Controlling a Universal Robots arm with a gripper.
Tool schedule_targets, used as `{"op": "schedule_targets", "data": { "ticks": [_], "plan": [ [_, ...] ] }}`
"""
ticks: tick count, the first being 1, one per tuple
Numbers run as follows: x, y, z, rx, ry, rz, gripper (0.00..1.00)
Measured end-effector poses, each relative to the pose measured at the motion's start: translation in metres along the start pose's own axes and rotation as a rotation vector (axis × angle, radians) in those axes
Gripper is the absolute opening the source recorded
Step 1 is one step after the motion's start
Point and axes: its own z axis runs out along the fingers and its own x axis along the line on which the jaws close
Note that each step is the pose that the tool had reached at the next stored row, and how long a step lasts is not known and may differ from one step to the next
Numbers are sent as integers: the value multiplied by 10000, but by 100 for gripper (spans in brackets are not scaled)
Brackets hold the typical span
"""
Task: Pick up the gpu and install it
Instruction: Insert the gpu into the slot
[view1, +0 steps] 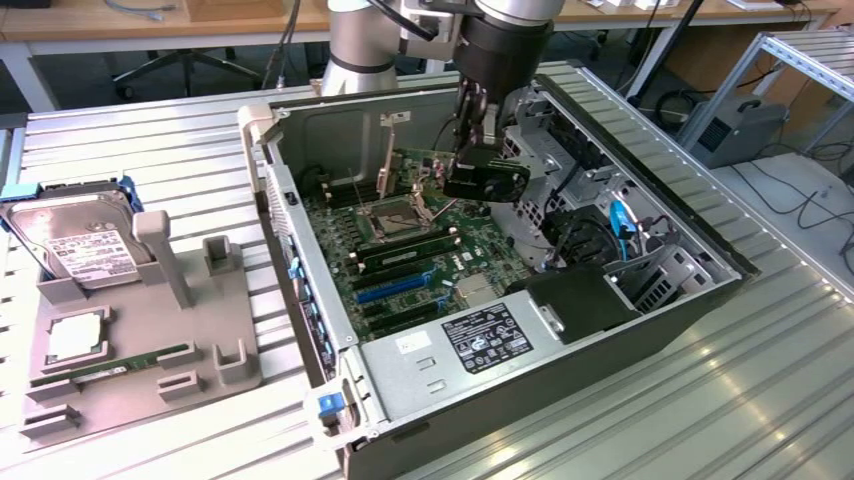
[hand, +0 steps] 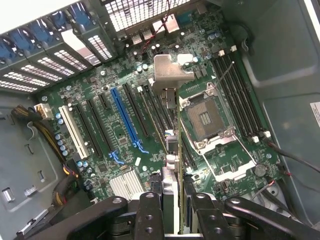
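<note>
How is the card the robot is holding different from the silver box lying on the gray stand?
The gpu hangs in the end effector above the motherboard, inside the computer case; the hard drive rests outside on the gray stand. The gpu looks black and is held on edge; the hard drive is silver with a white label, face up. Both are rectangular computer parts.

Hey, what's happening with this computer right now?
A robot arm's end effector is clamped on the gpu, holding it above the motherboard inside the open computer case. The card is not in a slot yet. A hard drive rests on a gray fixture at the exterior view's left.
</note>
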Motion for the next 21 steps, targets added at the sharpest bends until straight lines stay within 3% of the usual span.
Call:
{"op": "schedule_targets", "data": {
  "ticks": [21],
  "plan": [
    [0, -1, 18, -21, 28, -819, 27]
  ]
}}
